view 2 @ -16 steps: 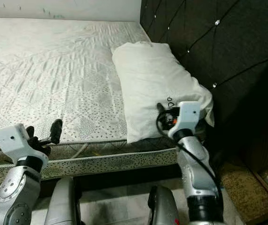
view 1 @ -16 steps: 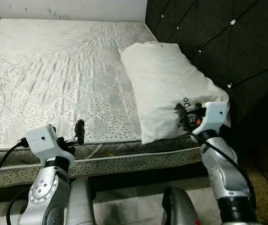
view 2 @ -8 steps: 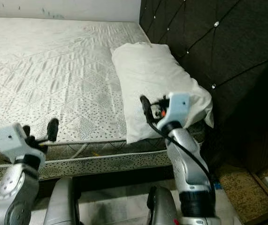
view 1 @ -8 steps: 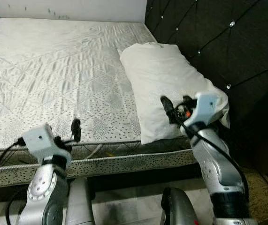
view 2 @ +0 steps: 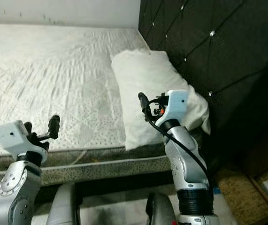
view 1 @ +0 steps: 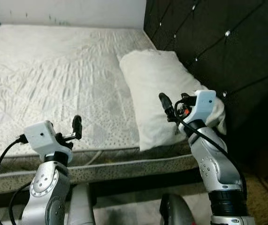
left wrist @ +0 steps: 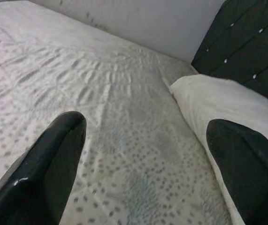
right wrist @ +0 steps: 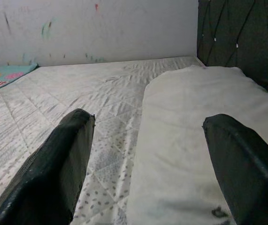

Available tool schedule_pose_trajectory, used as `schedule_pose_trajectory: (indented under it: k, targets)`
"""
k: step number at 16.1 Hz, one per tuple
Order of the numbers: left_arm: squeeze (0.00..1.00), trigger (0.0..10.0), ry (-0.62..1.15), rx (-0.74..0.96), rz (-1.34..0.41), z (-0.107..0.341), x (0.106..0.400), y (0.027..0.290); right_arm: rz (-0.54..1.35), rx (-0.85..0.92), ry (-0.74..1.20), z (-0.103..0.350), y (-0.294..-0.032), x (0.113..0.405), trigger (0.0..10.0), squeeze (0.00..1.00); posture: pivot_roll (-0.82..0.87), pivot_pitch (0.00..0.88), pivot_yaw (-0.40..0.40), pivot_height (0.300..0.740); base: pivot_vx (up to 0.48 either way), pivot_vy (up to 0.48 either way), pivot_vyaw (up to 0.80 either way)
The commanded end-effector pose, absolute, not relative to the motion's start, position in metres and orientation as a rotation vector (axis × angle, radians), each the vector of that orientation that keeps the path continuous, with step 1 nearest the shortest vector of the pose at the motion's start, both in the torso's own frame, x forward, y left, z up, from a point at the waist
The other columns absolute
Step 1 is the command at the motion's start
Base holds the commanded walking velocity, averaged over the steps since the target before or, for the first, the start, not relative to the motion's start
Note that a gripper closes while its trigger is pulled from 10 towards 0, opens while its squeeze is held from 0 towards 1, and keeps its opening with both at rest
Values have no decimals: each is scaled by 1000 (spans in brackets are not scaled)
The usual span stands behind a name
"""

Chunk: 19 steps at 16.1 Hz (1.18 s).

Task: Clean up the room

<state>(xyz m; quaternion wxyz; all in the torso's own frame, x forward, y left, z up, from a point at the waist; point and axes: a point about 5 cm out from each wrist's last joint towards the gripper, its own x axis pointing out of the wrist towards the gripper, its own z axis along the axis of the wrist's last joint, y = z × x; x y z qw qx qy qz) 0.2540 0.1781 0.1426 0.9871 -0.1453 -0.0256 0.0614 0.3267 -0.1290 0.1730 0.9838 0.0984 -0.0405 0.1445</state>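
Beside headboard (view 1: 227,51): pillow (view 1: 157,89) on mattress (view 1: 54,79); both tools spread wide, empty.

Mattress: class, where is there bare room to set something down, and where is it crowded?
The mattress lies bare from the far wall to its near edge, left of the pillow. The strip along the headboard is crowded: pillow and right gripper.

No text or labels can be read.
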Motion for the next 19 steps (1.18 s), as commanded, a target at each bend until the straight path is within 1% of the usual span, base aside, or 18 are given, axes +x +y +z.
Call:
schedule_pose_trajectory:
  k: [1,3,9,11,16,19]
  targets:
    - [0,10000,-60,-284,110,144,256,176,271,196,-99,178,-133,330,10000,0,2,0,-81,626,0,0,0]
    - [0,10000,-67,-283,102,146,260,175,268,194,-99,178,-134,331,10000,0,0,0,-75,654,0,0,0]
    - [0,10000,-79,-258,73,146,269,175,277,186,-100,171,-132,334,10000,0,8,0,-60,716,0,0,0]
    - [0,10000,-77,-237,80,143,274,181,279,189,-95,166,-128,335,10000,0,3,0,-52,740,0,0,0]
    - [0,10000,-72,-148,50,141,276,181,297,175,-111,164,-123,338,10000,0,22,0,-22,740,0,0,0]
    - [0,10000,-34,-185,58,132,267,180,307,171,-89,157,-122,331,10000,0,1,0,-28,740,0,0,0]
